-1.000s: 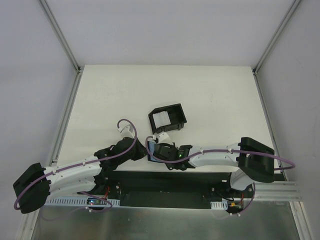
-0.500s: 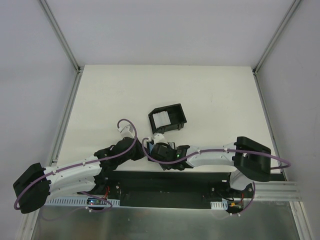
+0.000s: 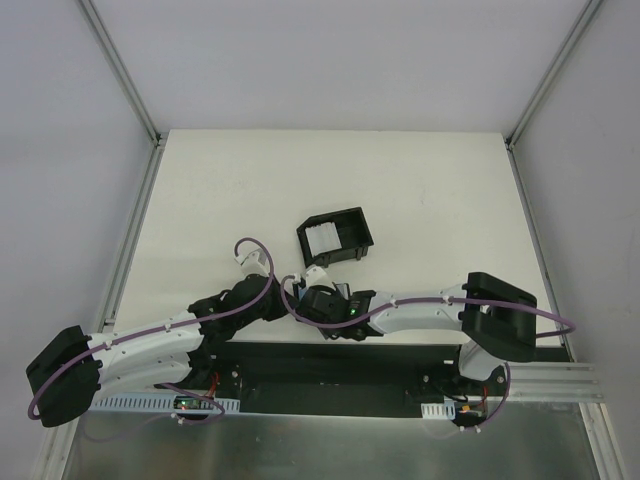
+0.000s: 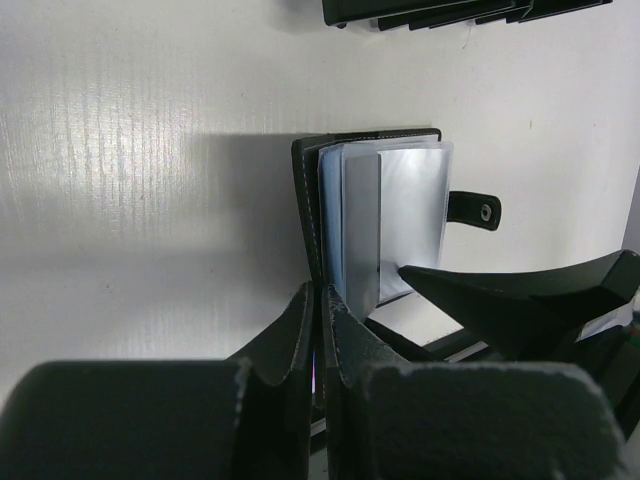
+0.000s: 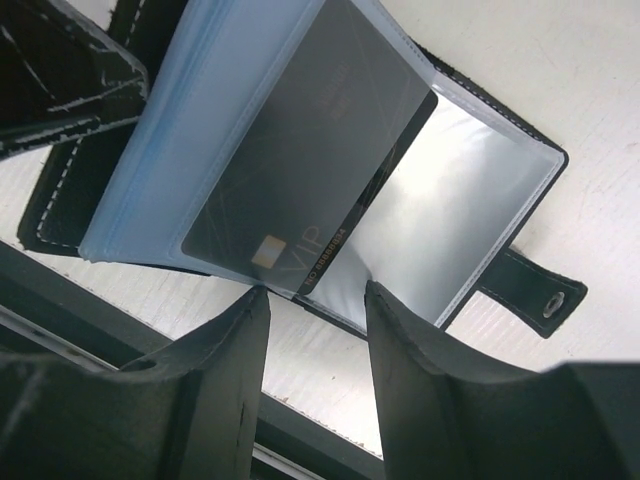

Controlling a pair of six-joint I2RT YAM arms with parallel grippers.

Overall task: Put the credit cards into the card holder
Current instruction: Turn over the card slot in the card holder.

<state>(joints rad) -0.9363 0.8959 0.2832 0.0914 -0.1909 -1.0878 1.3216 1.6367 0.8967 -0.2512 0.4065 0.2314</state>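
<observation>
Top view: both arms lie low along the near edge of the bench (image 3: 420,190), and their wrists meet near its middle. Left gripper (image 4: 320,305): jaws clenched on the black cover of the card holder (image 4: 395,215), which the left wrist view shows edge-on between the two fingers. The card holder lies open just right of those jaws, close to the near edge of the bench. Its clear bluish sleeves (image 5: 190,130) are fanned up from the spine. Its snap tab (image 5: 530,297) sticks out on the right side and lies flat on the bench. One dark grey credit card (image 5: 310,170) (chip and "VIP" legible at its near end) lies among the sleeves; how deep it sits in a pocket I cannot tell. Right gripper (image 5: 315,300): jaws released and part open, nothing between them, with the tips just short of the card's near edge (contact with card or sleeve not resolvable). Farther back and slightly right stands a black open-topped box (image 3: 360,238), apart from the card holder. It holds a pale stack of credit cards (image 3: 322,238) toward its left side; individual cards cannot be counted from the top view.
</observation>
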